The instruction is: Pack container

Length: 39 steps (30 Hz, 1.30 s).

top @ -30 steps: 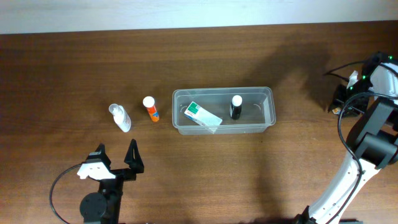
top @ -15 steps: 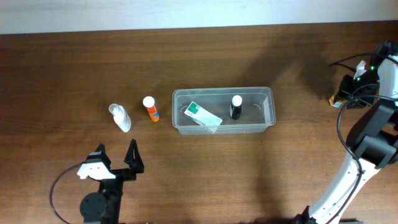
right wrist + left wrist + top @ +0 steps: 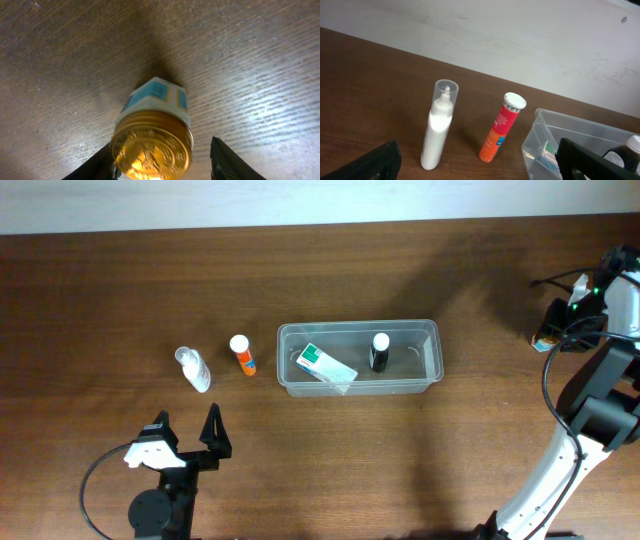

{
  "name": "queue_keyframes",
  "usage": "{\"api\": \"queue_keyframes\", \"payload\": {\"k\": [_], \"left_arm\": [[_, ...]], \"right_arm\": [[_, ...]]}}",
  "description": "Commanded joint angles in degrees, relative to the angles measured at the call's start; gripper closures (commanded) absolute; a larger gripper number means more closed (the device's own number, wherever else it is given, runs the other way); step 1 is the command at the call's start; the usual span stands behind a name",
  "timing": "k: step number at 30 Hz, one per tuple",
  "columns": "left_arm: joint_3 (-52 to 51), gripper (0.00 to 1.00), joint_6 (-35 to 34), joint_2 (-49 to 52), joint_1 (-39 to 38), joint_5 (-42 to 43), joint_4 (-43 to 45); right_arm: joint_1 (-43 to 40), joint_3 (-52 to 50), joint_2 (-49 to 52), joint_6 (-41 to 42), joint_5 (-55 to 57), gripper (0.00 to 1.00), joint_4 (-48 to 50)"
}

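Right pincer (image 3: 161, 159) stands with fingers apart astride the gold-lidded jar (image 3: 156, 100) on the bench (image 3: 260, 55), so it should centre itself, close squarely below the lid, then lift toward the container (image 3: 358, 326), which sits well apart at mid-bench.

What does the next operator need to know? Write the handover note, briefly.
Left gripper: open, empty, on the near side of the white spray bottle and orange tube.
Right gripper: open, fingers either side of the gold-lidded jar at the far right.
Done: box and black bottle are in the container.
Left to pack: jar, spray bottle, tube.
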Motion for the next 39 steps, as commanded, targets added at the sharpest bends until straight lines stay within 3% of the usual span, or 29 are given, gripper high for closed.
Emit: {"api": "queue_keyframes", "payload": {"k": [1,19,39], "left_arm": [[-0.28,0.01,-0.57,-0.46,0.28,0.61,-0.09],[-0.28,0.01,-0.55,-0.46,0.28,0.61,-0.09],[-0.28,0.01,-0.57,-0.46,0.28,0.61,-0.09]], "right_arm": [[0.76,-2.1,0.2,-1.18,0.24,0.49,1.6],[1.05,-3.48,0.28,-3.93,-1.86,0.45,5.84],[1.05,-3.5,3.85,-3.93,-0.74,0.55,6.27]]}}
